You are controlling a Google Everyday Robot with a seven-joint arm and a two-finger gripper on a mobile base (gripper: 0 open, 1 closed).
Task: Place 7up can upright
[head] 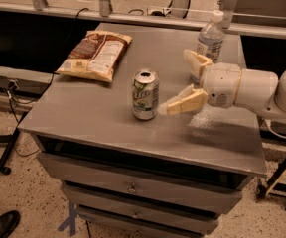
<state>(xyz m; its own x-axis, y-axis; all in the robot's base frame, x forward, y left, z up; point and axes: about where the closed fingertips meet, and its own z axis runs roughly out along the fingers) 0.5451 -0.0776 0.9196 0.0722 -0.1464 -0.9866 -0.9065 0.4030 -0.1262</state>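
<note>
The silver-white aluminium 7up can (145,94) with green lettering stands upright at the middle of the grey counter (83,118). Just right of it hangs the cream gripper (178,83), its jaws spread wide and holding nothing. A clear plastic water bottle (210,36) stands behind it, at upper right.

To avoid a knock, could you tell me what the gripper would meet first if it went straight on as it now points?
Most likely the 7up can, standing upright just ahead of the gripper, whose open jaws face it. Depth is unclear, so it might pass beside the can.
</note>
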